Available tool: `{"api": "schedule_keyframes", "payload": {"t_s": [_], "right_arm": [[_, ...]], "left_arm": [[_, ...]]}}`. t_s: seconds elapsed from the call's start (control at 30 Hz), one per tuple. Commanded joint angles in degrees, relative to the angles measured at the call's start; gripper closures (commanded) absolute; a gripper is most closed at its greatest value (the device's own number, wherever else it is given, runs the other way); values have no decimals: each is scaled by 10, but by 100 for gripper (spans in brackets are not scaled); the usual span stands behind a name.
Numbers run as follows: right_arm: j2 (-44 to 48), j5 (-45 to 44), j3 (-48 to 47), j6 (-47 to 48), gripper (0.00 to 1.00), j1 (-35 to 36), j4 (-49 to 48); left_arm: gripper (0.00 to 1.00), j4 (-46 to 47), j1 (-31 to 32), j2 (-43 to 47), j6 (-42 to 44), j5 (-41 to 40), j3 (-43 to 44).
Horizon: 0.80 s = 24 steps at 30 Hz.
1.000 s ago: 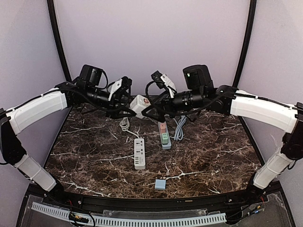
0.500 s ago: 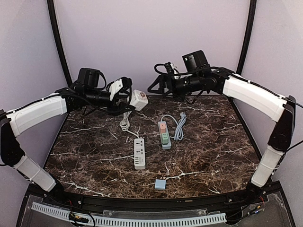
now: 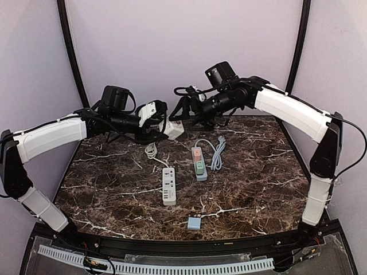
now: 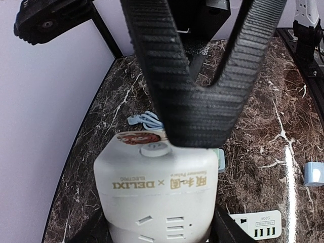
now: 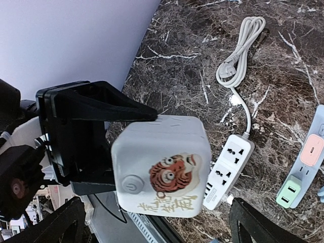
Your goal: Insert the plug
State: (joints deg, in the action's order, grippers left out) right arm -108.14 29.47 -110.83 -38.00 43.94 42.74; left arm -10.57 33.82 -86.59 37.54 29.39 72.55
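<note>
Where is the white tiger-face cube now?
In the top view, the white cube hangs left of centre, held by the left gripper above the table's far edge, near the right gripper.

Top camera overlooks the table (image 3: 258, 172); both wrist cameras closely face the socket cube (image 5: 161, 167).

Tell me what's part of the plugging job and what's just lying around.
In use: white cube socket, held in the left gripper; right gripper, jaws open near it.
Lying about: white power strip, grey power strip, small blue adapter.
</note>
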Motion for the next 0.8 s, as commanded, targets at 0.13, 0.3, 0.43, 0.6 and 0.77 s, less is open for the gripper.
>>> {"api": "schedule_keyframes", "payload": {"t_s": [0.13,0.3,0.43,0.6,0.77], "right_arm": [[-32,10,-32,0,1,20,36],[-50,3,-55,1,3,23,57],[-57,4,-66,6,10,26,64],[-62,7,-71,7,19,28,66],[-66,7,-71,5,22,30,66]], "left_arm": [[99,-9,13,4,10,9,6],[99,-20,20,3,19,8,8],[99,-31,22,2,27,14,9],[99,-39,25,0,30,15,9],[99,-39,27,-4,25,6,10]]}}
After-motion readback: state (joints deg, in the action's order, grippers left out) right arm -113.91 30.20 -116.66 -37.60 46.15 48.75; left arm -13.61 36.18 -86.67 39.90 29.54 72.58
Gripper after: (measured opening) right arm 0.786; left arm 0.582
